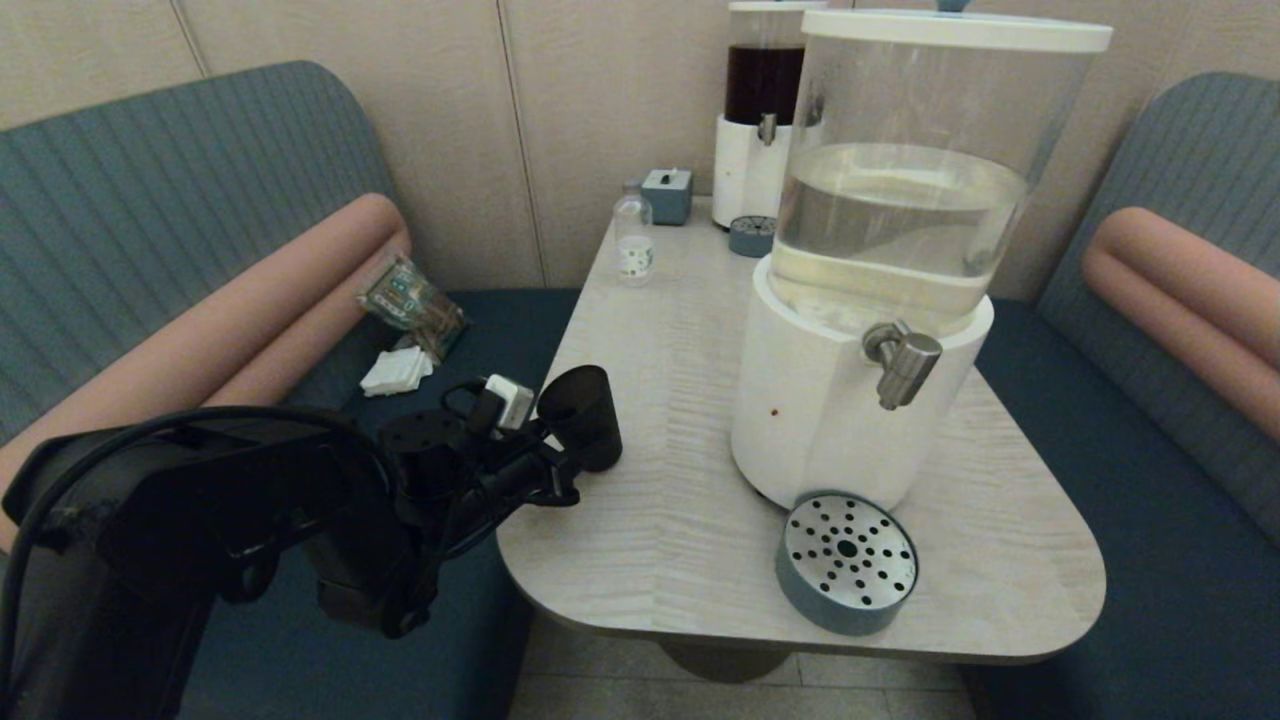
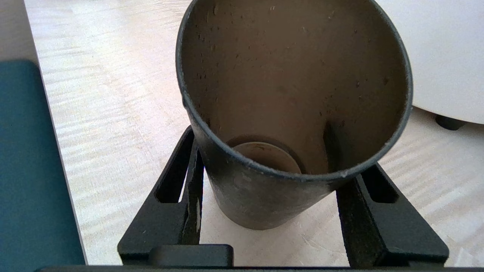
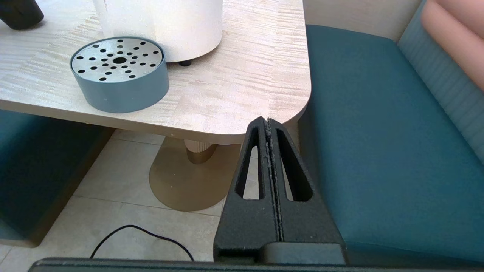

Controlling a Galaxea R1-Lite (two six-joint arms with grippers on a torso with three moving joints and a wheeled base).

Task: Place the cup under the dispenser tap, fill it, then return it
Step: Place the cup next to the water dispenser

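The dark tapered cup (image 1: pixel 585 415) stands on the pale table (image 1: pixel 660 330) near its left edge, well left of the dispenser. My left gripper (image 1: pixel 572 452) reaches in from the left and is shut on the cup (image 2: pixel 264 196), with one black finger (image 2: pixel 191 162) against each side; the cup's inside looks empty. The brushed-steel tap (image 1: pixel 903 362) juts from the white base (image 1: pixel 830 410) of the clear-tank dispenser, over a round perforated drip tray (image 1: pixel 848 560). Out of the head view, my right gripper (image 3: pixel 268 121) is shut on nothing, low beside the table's near right corner.
A second dispenser with dark liquid (image 1: pixel 762 110), a small clear bottle (image 1: pixel 633 240), a blue box (image 1: pixel 667 195) and a small tray (image 1: pixel 751 235) stand at the back. A snack packet (image 1: pixel 410 300) and napkins (image 1: pixel 397 370) lie on the left bench. Teal benches flank the table.
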